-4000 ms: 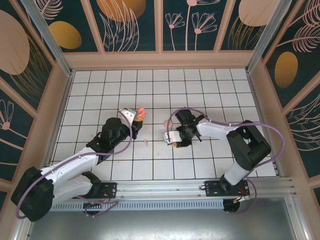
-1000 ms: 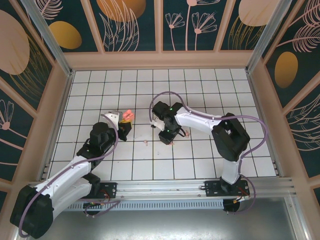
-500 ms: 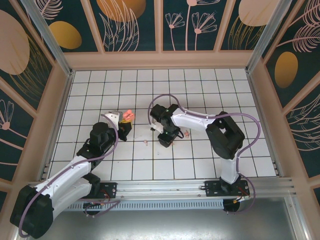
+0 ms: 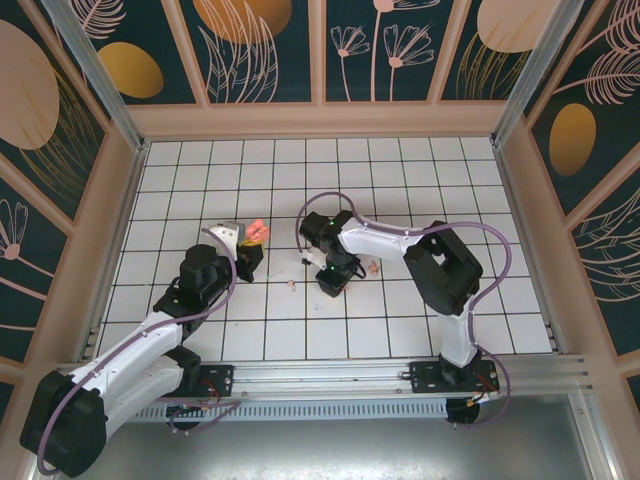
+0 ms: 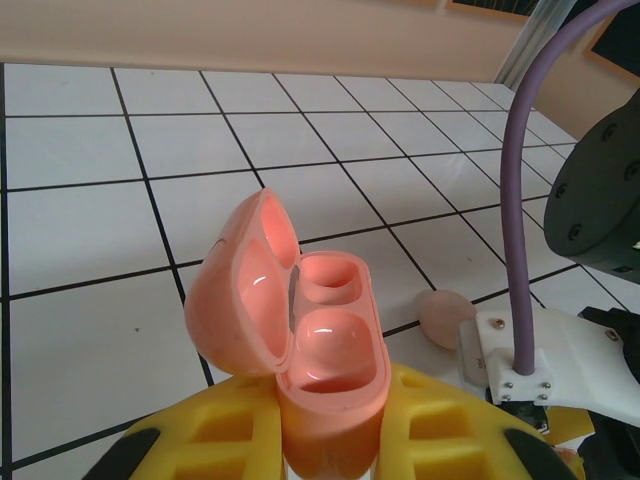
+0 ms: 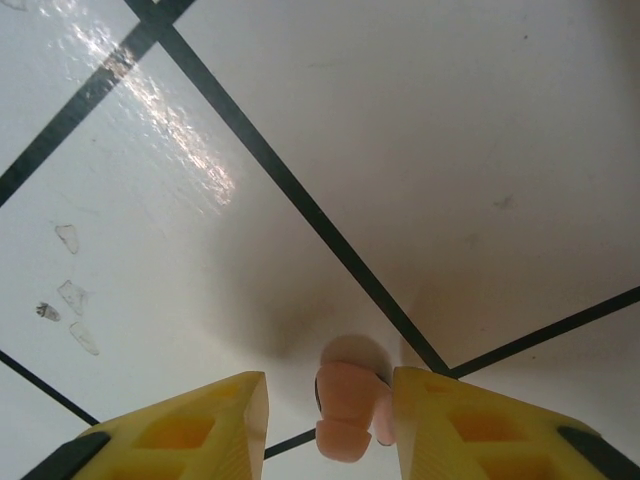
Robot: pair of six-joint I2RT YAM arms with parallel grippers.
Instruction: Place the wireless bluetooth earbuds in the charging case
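My left gripper [image 5: 335, 455] clamps the open case [image 5: 305, 330] at lower centre; my right gripper [image 6: 325, 390] is parted, straddling an earbud [image 6: 345, 415] at bottom centre.

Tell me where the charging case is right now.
The charging case is clamped, lid open, between the yellow fingers of the left gripper, left of centre in the top view.

Glossy pink plastic charging case [image 5: 335, 352]; shiny white tiles [image 6: 450, 120]

A white-tiled bench [image 4: 420, 170] with dark grout lines sits inside dark teal wall panels [image 4: 270, 60] painted with pink flowers. A pale pink round object [image 5: 445, 318] lies on the tiles.
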